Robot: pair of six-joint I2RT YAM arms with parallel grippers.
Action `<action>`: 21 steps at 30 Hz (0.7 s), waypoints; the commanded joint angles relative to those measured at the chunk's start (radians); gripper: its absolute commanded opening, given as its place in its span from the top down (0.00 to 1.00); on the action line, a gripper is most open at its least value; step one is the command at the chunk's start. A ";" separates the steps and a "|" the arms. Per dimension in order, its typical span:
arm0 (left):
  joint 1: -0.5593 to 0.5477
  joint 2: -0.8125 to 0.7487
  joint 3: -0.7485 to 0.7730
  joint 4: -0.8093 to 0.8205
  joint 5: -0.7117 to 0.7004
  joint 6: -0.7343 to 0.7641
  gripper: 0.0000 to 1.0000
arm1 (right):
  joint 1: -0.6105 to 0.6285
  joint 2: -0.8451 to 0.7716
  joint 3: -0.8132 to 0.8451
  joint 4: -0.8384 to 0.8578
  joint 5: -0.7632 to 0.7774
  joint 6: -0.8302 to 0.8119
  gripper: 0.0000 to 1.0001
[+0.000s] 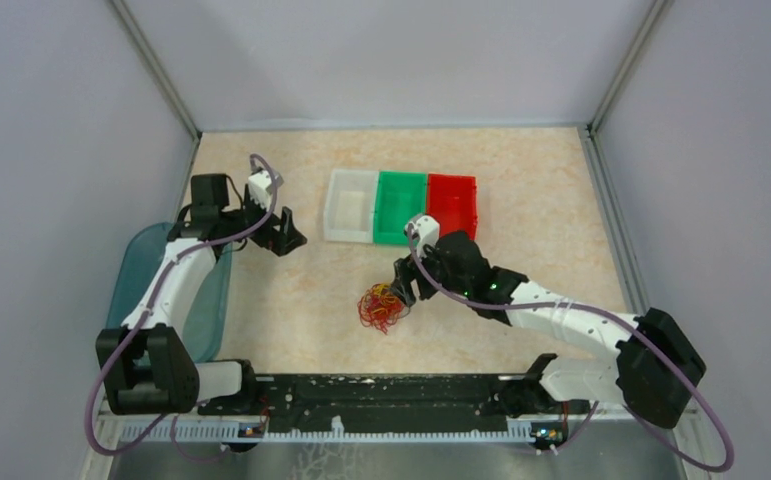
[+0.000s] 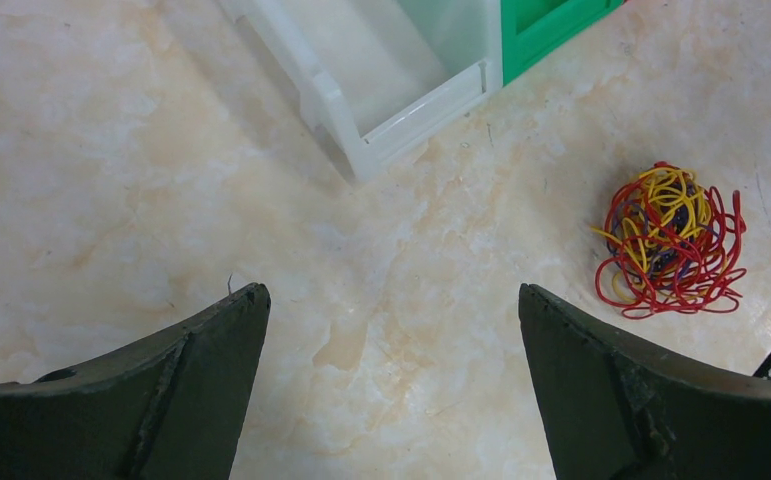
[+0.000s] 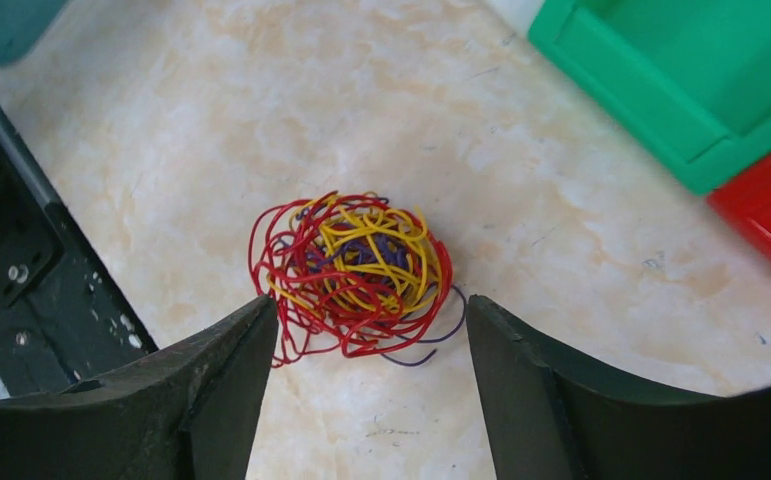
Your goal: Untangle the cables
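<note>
Right gripper is hanging low over the table, jaws standing partly apart, nothing clamped between them. The cables are lying in one tight ball of red, yellow and dark purple loops directly ahead of its fingertips, the near edge of the ball sitting between them. Red loops are reaching to the left finger, contact uncertain. The right finger is standing clear of the ball, with only a loose purple strand curling toward it.

Farther ahead and to the right of this gripper, the green bin is sitting with the red bin touching its side.

Left gripper is hovering well apart from the ball, jaws spread wide and holding nothing. Bare table is showing between its fingers. The cables are lying off to its right and a little ahead. The white bin is sitting ahead of it, against the green bin.

In the top view, the three bins are forming one row beyond the right gripper's fingers, and a teal bin is sitting behind the left arm at the table's edge.
</note>
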 commanded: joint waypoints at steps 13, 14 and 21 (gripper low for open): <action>0.001 -0.086 0.001 -0.055 0.066 0.036 0.00 | 0.020 0.197 0.045 0.111 -0.178 -0.098 0.52; 0.002 -0.088 -0.001 -0.055 0.066 0.036 0.00 | 0.020 0.211 0.053 0.111 -0.183 -0.102 0.53; 0.002 -0.103 0.000 -0.069 0.071 0.050 0.00 | 0.020 0.236 0.073 0.122 -0.209 -0.110 0.65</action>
